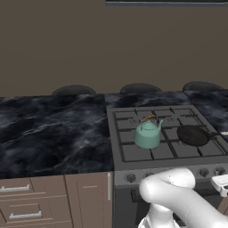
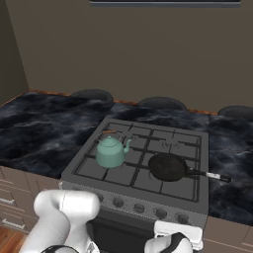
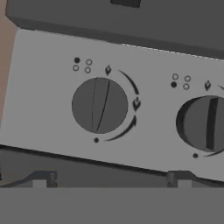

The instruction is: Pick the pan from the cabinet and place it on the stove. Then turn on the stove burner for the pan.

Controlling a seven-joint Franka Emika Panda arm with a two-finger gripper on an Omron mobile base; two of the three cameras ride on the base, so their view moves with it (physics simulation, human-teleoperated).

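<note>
Round black frying pan (image 2: 167,167) already on dark grey gas stove (image 2: 74,170), burner step in hand: close open pincer (image 2: 179,238) on nearest round grey knob (image 3: 99,105), then turn.

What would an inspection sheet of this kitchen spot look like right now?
Surface: dark marble counter on both sides of the stove.
Job's things: pan sits on the stove's front right grate, handle pointing right; two knobs close up in the hand view, the left knob centred.
Clutter: teal kettle on the front left grate.
Grippers: gripper open, facing the knob panel, touching nothing.
Cables: nothing seen.
Surroundings: brown wall, drawers below the counter.
</note>
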